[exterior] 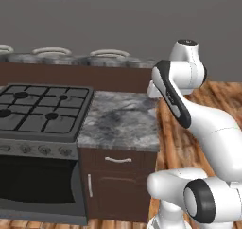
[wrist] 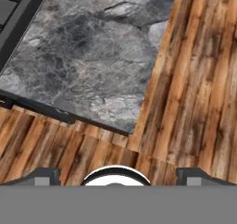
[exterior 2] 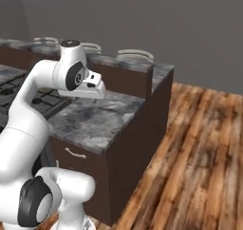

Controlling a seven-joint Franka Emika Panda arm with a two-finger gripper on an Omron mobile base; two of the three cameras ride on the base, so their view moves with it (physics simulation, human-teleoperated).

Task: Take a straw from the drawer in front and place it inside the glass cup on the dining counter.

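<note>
The drawer (exterior: 117,160) sits shut under the marble surface (exterior: 120,121); the pincer (wrist: 118,176) hovers above, spread wide, empty; turn the base first, arm held up as it is.

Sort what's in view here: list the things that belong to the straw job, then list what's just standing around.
Job things:
- drawer, shut, under the marble worktop
- dining counter, behind the worktop
- gripper, open, above the worktop's corner

Just standing around:
- gas stove
- oven below it
- marble worktop
- cabinet door
- wooden floor
</note>
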